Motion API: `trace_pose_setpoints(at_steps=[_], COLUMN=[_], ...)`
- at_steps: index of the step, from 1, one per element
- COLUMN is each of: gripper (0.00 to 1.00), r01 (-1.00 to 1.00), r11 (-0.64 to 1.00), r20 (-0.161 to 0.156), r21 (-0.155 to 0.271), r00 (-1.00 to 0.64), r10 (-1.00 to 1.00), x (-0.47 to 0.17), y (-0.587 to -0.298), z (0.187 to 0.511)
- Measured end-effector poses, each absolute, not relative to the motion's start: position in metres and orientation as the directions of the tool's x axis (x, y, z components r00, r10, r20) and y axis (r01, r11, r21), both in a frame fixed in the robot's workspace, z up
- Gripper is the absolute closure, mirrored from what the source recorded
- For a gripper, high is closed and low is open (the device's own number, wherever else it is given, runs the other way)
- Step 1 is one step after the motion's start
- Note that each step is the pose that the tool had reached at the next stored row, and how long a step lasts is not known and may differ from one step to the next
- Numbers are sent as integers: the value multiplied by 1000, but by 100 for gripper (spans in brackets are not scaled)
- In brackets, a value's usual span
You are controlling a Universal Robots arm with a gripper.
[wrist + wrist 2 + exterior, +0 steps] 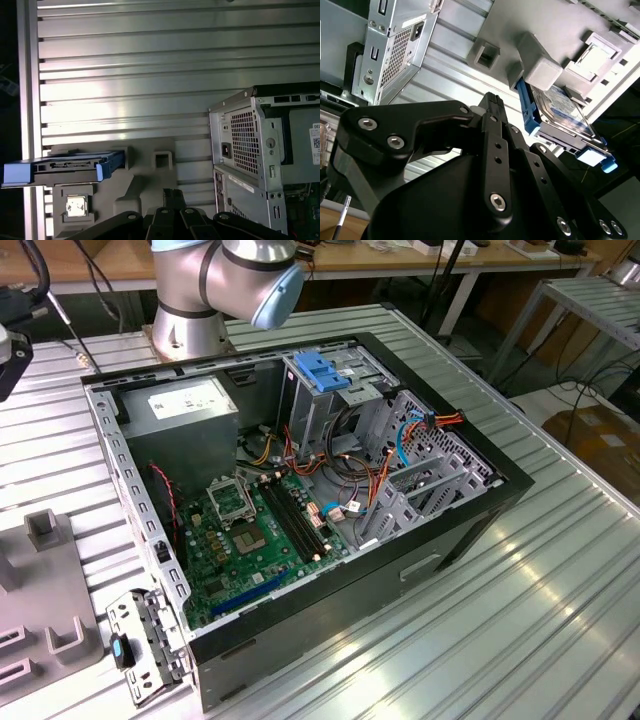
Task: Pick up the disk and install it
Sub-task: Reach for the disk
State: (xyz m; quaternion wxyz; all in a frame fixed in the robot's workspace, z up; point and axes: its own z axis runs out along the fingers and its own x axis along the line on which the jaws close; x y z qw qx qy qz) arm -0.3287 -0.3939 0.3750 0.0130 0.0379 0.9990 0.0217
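1. While the arm [200,290] rises from its base at the upper left of the exterior view, its gripper [172,195] hangs over the ribbed metal counter [125,60]. It is above the strip between a grey holder [145,175] and the back panel of the computer case [250,140]
2. The disk [65,167] stands on edge in a slot of that holder, on the side away from the case. Its blue rails run along both long edges and a lighter blue tab sticks out at one end. In the second wrist view the disk [560,112] leans in the same slot, with the gripper [492,100] apart from it and touching nothing
3. From where I stand I can tell that the jaws are closed. Their tips show together in both wrist views, and the disk is plainly not in their hold
4. In the exterior view the case [400,570] lies on its side in the middle of the frame with its lid off. The green motherboard [250,540] is bare, and the grey drive cage [320,390] with its light-blue latch stands toward the upper centre. The holder [50,580] sits at the lower left, just beside the case
5. I would judge this to be the approach to the pick: nothing has been lifted and nothing installed
6. A sound grip would call for squaring the jaws to the disk's two flat faces. They need to be centred between the rails, wide enough to pass over the slab, and clear of the holder's blocks
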Motion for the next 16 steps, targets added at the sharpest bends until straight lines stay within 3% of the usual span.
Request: trace_pose_setpoints(at_steps=[16], gripper=[89], r01=[75], r11=[996], r20=[-24], r21=[44], r00=[-997], r10=[76], x=[-350], y=[-394], z=[373])
